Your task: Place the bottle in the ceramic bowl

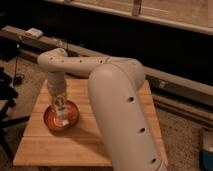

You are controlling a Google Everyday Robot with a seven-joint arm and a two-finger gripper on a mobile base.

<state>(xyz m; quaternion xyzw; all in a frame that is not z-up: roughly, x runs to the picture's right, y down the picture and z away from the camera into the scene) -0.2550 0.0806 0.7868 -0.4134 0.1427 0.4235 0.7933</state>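
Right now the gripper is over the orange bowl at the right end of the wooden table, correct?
Not quite. The bowl sits at the table's left end, not the right, as the camera view shows. The gripper is over it, as you said.

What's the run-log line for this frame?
phase: placing | gripper: over bowl, at table left | bottle: at gripper, in bowl | release: not confirmed
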